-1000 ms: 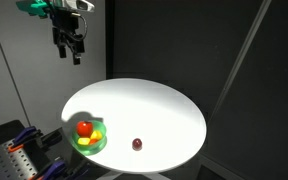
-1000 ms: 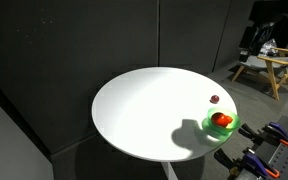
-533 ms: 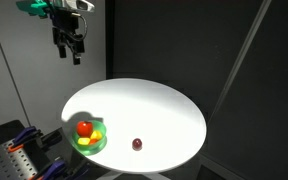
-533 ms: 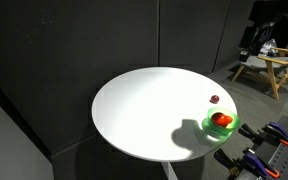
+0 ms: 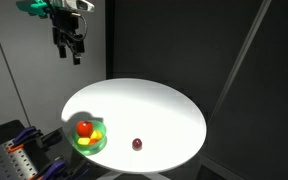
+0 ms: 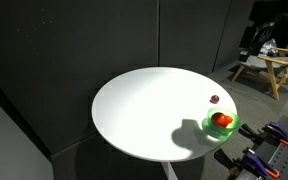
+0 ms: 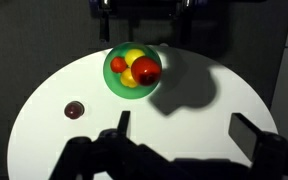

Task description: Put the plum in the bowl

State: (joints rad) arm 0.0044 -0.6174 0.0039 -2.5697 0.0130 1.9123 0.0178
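Observation:
The small dark plum [image 5: 137, 144] lies on the round white table [image 5: 154, 105], apart from the green bowl [image 5: 92, 141]. It also shows in the other exterior view [image 6: 214, 99] and in the wrist view [image 7: 75, 110]. The bowl [image 6: 227, 130] [image 7: 114, 75] holds a red-orange fruit [image 7: 145, 70] and yellow pieces. My gripper [image 5: 69, 44] hangs high above the table's far side, open and empty; in the wrist view its fingers [image 7: 184, 135] are wide apart.
A dark curtain surrounds the table. Blue-handled clamps [image 5: 24, 145] sit on a stand beside the table near the bowl. A wooden chair [image 6: 264, 68] stands in the background.

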